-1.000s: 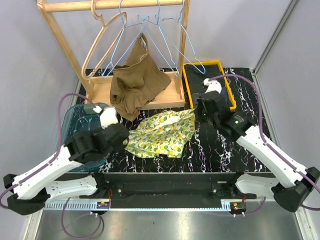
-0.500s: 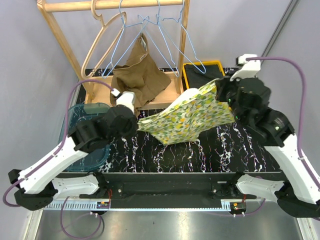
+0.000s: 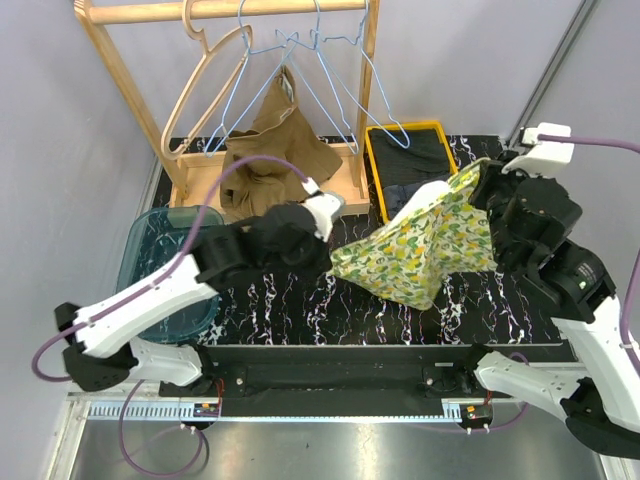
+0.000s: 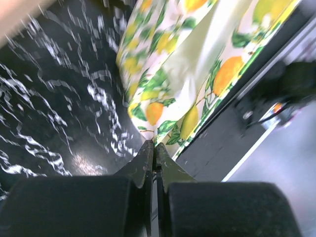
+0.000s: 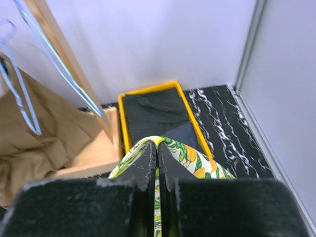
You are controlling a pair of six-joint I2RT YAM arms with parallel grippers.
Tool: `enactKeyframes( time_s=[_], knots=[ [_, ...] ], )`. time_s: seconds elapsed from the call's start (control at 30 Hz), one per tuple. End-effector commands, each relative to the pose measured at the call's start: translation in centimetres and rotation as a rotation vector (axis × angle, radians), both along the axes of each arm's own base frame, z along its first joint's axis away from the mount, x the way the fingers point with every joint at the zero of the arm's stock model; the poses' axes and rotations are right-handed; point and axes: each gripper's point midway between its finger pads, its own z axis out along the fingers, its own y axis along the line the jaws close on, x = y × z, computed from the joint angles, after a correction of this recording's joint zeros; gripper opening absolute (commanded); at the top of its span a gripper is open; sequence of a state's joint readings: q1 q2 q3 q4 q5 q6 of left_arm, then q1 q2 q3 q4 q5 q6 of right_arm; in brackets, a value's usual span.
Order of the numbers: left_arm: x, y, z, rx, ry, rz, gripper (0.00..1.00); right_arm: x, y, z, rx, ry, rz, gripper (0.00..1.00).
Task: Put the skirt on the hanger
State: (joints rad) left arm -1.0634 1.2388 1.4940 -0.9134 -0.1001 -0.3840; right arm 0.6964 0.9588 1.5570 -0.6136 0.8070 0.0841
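The skirt [image 3: 420, 250], white with a lemon print, hangs in the air at 3 o'clock in the top view, stretched between both arms. The left gripper [image 3: 333, 264] is pinched tight on its low corner, at the 9 o'clock end of the cloth. The right gripper [image 3: 484, 176] is pinched tight on the high corner at 1 o'clock, beside the yellow tray [image 3: 372, 170]. The loose middle sags toward the table [image 3: 290, 300]. The hangers [image 3: 291, 42] hang on the wooden rack [image 3: 120, 60] at 12 o'clock, well apart from the skirt. A brown cloth [image 3: 275, 165] lies at 11 o'clock, and a blue bin [image 3: 150, 240] at 9 o'clock.
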Motion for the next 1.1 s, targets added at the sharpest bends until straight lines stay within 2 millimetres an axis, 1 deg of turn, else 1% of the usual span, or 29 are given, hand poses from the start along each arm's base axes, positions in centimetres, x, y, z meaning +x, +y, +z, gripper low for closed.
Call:
enactKeyframes(
  time_s=[0.0,0.03,0.1,0.13,0.17,0.2,0.27,0.3,0.33,0.37,0.4,0.43,0.47,0.5,0.53,0.57,0.6,0.63,0.67,0.7,0.77,0.8,0.87,0.9,0.93,1.0,1.03,1.07],
  knots=[
    [-0.2,1.4,-5.3,0.163,0.054,0.019,0.00,0.0,-2.2,-1.6,-0.003,0.016,-0.130,0.00],
    [0.1,1.9,-5.4,0.172,0.045,0.048,0.00,-0.1,-2.5,-2.2,-0.012,0.028,-0.146,0.00],
    [1.0,3.6,-4.9,0.188,0.021,0.139,0.00,-0.7,-3.0,-2.8,-0.019,0.045,-0.157,0.00],
    [2.1,4.6,-3.8,0.186,-0.021,0.202,0.00,-0.8,-3.2,-3.3,-0.022,0.055,-0.168,0.00],
    [2.7,6.0,-3.0,0.185,-0.038,0.256,0.00,-1.3,-3.6,-3.7,-0.028,0.066,-0.167,0.00],
    [3.8,7.2,-1.1,0.168,-0.089,0.324,0.00,-1.4,-3.6,-4.1,-0.016,0.073,-0.167,0.00],
    [4.8,9.0,1.5,0.117,-0.142,0.397,0.00,-1.9,-3.5,-5.7,-0.019,0.106,-0.144,0.00],
    [5.2,9.6,2.5,0.104,-0.168,0.421,0.00,-2.0,-3.3,-6.4,-0.013,0.120,-0.129,0.00],
    [5.9,10.7,4.7,0.072,-0.220,0.482,0.00,-1.9,-2.4,-7.8,0.001,0.150,-0.090,0.00],
    [6.1,11.5,5.9,0.058,-0.250,0.517,0.00,-2.1,-2.2,-8.9,-0.003,0.182,-0.076,0.00],
    [6.6,12.6,7.5,0.040,-0.293,0.574,0.00,-2.1,-1.7,-9.8,-0.001,0.208,-0.053,0.00],
    [6.8,13.1,8.1,0.035,-0.310,0.598,0.00,-2.0,-0.6,-11.4,0.012,0.249,-0.014,0.00],
    [6.8,13.6,8.7,0.026,-0.326,0.620,0.00,-2.1,-0.1,-12.8,0.004,0.292,0.006,0.00],
    [6.9,14.1,9.1,0.012,-0.336,0.652,0.00,-2.0,0.3,-13.8,0.007,0.317,0.019,0.00],
    [7.0,14.6,9.2,0.011,-0.348,0.680,0.00,-2.1,1.0,-15.6,0.015,0.363,0.041,0.00],
    [6.9,14.7,9.5,-0.010,-0.356,0.683,0.00,-2.2,1.4,-16.7,0.011,0.393,0.050,0.00],
    [6.9,14.9,9.4,-0.021,-0.354,0.702,0.00,-2.2,1.6,-17.5,0.015,0.415,0.054,0.00],
    [7.0,15.3,8.8,-0.008,-0.356,0.717,0.00,-2.3,1.6,-18.6,0.020,0.440,0.047,0.00],
    [6.8,15.7,8.9,-0.021,-0.360,0.730,0.00,-2.4,1.5,-19.2,0.014,0.456,0.035,0.00],
    [6.8,15.7,8.0,-0.012,-0.349,0.736,0.00,-2.4,1.4,-19.5,0.021,0.463,0.023,0.00],
    [6.5,15.9,7.3,-0.014,-0.335,0.737,0.00,-2.3,0.6,-19.9,0.010,0.471,-0.026,0.00],
    [6.3,15.4,5.8,0.000,-0.305,0.720,0.00,-2.3,0.4,-19.8,0.012,0.469,-0.045,0.00],
    [6.0,14.9,4.6,0.004,-0.272,0.694,0.00,-2.0,-0.4,-18.7,0.008,0.438,-0.085,0.00],
    [5.7,14.2,3.3,0.016,-0.237,0.658,0.00,-1.9,-0.8,-18.1,-0.005,0.426,-0.099,0.00],
    [5.5,13.8,2.7,0.020,-0.217,0.638,0.00,-1.8,-1.4,-16.7,-0.006,0.393,-0.128,0.00],
    [5.0,12.8,1.2,0.036,-0.178,0.578,0.00,-1.5,-2.1,-15.2,-0.033,0.364,-0.161,0.00],
    [4.4,11.7,0.6,0.024,-0.136,0.522,0.00,-1.4,-2.8,-13.1,-0.023,0.318,-0.192,0.00],
    [4.1,11.0,0.1,0.020,-0.115,0.493,0.00,-1.2,-3.0,-12.2,-0.027,0.300,-0.205,0.00]
  ],
)
